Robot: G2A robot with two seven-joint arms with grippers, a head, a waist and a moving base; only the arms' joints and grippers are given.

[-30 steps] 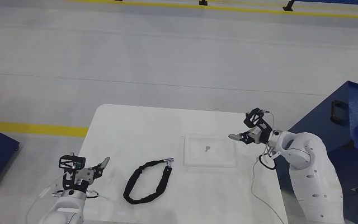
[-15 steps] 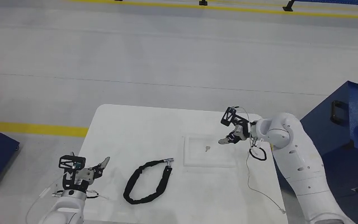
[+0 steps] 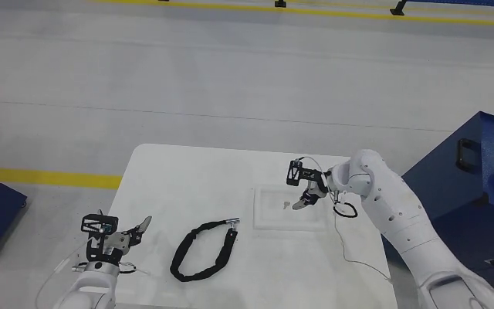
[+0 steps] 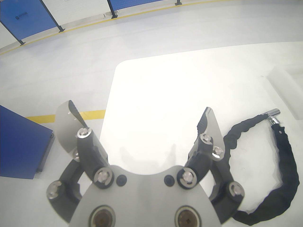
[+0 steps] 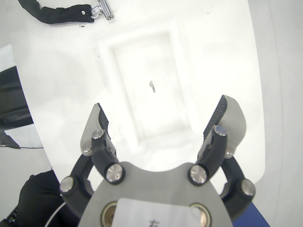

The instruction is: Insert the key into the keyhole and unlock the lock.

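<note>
Right gripper (image 3: 299,202): over tray (image 3: 266,223), fingers spread wide, empty
Key (image 3: 285,205): in tray, just left of right gripper

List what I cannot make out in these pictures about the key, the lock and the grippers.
- key: too small in the right wrist and top views to tell its teeth or blade end.
- keyhole: too small in the right wrist view to tell its slot direction.
- chain: in the left wrist view, partly hidden behind the left gripper.
- right gripper: top view cannot show its height above the tray.
</note>
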